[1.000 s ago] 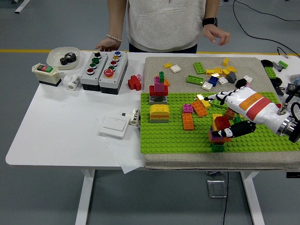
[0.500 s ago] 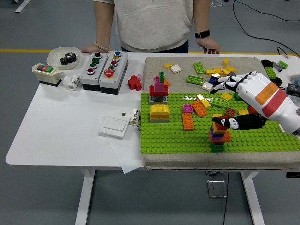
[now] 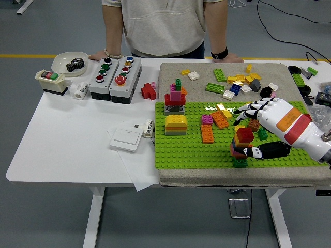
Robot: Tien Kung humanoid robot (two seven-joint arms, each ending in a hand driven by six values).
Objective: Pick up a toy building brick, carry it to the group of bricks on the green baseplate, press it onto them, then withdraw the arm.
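Right hand (image 3: 258, 135) over the brick stack (image 3: 241, 147) on the green baseplate (image 3: 191, 150), fingers loose around its top.

White shell hand with orange and red bands; black-jointed fingers (image 3: 247, 111) spread above and behind the red brick (image 3: 245, 135) capping the stack, black thumb (image 3: 269, 151) lies along the stack's lower right side, touching or just beside it. Can't tell if it actually clamps anything; looks half open, not a firm grip. Stack: studded plastic blocks, red over yellow, orange, purple, green base, seated on the studded baseplate near its front edge. Baseplate sits on a coarse beige mat (image 3: 217, 178). Loose bricks (image 3: 235, 82) scattered on the mat behind. Person (image 3: 160, 26) at the far side, both hands resting on the table edge.
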